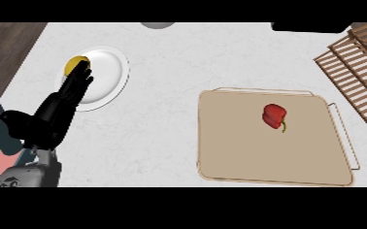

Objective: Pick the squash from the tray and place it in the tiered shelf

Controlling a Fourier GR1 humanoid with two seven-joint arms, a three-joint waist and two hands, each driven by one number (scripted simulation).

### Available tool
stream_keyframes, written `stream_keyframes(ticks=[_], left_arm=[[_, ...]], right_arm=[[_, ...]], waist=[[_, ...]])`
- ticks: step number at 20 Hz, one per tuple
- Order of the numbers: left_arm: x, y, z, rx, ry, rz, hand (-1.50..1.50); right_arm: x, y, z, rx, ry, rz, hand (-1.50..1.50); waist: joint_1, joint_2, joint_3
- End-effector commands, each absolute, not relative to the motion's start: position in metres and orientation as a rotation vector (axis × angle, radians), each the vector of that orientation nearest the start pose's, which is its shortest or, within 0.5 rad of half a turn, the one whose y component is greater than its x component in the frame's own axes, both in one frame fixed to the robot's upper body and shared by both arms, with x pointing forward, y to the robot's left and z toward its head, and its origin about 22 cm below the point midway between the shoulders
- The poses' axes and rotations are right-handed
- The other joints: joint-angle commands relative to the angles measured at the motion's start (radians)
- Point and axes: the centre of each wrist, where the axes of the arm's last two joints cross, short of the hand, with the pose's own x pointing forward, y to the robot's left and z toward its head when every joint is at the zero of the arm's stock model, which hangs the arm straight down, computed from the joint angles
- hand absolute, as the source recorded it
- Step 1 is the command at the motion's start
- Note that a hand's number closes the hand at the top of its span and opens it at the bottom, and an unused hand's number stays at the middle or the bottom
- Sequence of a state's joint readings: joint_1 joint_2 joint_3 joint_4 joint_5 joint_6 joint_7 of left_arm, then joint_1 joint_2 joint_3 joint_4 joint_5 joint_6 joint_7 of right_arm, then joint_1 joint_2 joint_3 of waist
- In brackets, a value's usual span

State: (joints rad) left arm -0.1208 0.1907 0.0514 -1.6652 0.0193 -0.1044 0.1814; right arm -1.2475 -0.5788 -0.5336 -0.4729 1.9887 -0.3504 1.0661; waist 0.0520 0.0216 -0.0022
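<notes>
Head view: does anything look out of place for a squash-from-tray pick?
Yes. The tray holds only a red pepper, no squash. A yellow item, possibly the squash, lies on the white plate at far left, partly hidden by the left hand, whose straight fingers reach over it. The slatted shelf sits at far right.

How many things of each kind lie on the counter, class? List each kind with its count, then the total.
Plates: 1
Trays: 1
Red peppers: 1
Yellow foods, partly hidden by the left hand: 1
Wooden shelves: 1
Grey round things, at the back edge: 1
Black things, at the back edge: 1
Total: 7
</notes>
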Motion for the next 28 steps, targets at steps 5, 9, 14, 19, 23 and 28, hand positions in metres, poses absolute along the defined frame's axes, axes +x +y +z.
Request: stream_keyframes(ticks=[5, 9, 14, 19, 23, 28], left_arm=[[0.266, 0.272, 0.07, 0.095, -1.591, -0.221, 0.0], [0.266, 0.263, 0.067, 0.086, -1.589, -0.205, 0.0], [0.261, 0.273, 0.07, 0.081, -1.605, -0.199, 0.0], [0.257, 0.261, 0.065, 0.099, -1.589, -0.212, 0.0], [0.255, 0.262, 0.057, 0.101, -1.585, -0.205, 0.0], [0.257, 0.282, 0.065, 0.104, -1.591, -0.21, 0.0]], right_arm=[[0.449, -0.367, 0.299, -2.193, -0.449, -0.004, 1.5], [0.439, -0.39, 0.302, -2.11, -0.637, -0.084, 1.5], [0.451, -0.373, 0.282, -1.948, -0.542, 0.105, 1.5], [0.447, -0.387, 0.267, -1.767, -0.508, 0.229, 1.5], [0.442, -0.399, 0.249, -1.733, -0.484, 0.216, 1.5], [0.441, -0.398, 0.231, -1.817, -0.391, 0.039, 1.5]], waist=[[-0.002, -0.005, 0.003], [-0.003, -0.001, 0.004], [0.0, -0.004, 0.003], [0.001, -0.003, 0.004], [-0.015, -0.007, 0.003], [-0.013, -0.007, 0.003]])
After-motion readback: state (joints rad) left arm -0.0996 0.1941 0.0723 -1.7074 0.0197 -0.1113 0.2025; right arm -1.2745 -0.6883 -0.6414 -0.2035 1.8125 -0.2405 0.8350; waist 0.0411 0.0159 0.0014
